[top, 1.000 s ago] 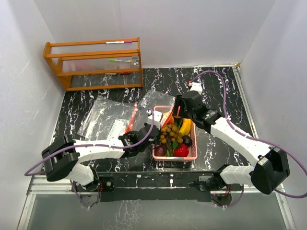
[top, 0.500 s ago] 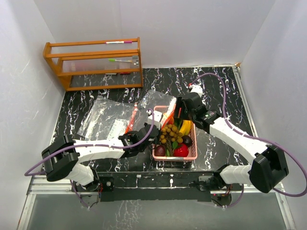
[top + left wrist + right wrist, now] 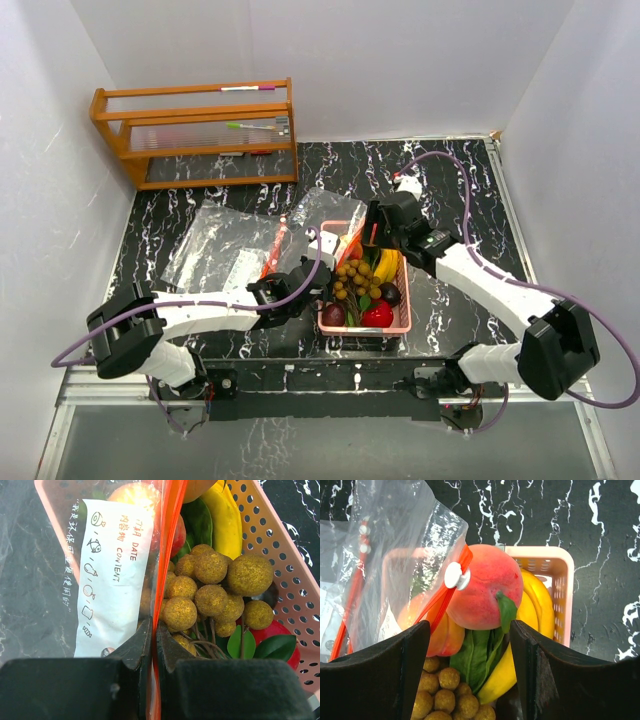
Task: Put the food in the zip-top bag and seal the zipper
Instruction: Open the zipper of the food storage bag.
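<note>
The left tool (image 3: 153, 630) has its jaws pinched shut on the orange zipper strip of the zip-top bag (image 3: 400, 540). It holds that edge up at the left side of the pink basket (image 3: 555, 562), just beside the longan bunch (image 3: 210, 590). Over the last second this arm has not moved and the grip has not changed.

The right tool (image 3: 469, 627) hangs over the far end of the basket with its jaws apart and nothing between them, straddling a peach (image 3: 485, 587) from above. The only change is in this arm: its wrist nudged to the right and came back, and its elbow drifted slightly left. The jaws are as wide as they were.

The bag's white slider (image 3: 456, 575) lies against the peach's left side, and the clear film drapes over the basket's far-left corner. An orange fruit (image 3: 440, 630) shows through the film, but I cannot tell whether it is inside the bag or only beneath it. The bananas (image 3: 532, 605) lie to the right of the peach, and a red fruit (image 3: 280, 630) sits nearer.

By my reading the task has not advanced: the arm was only lining up on the peach. The food is not clearly bagged, and the zipper is unsealed.
</note>
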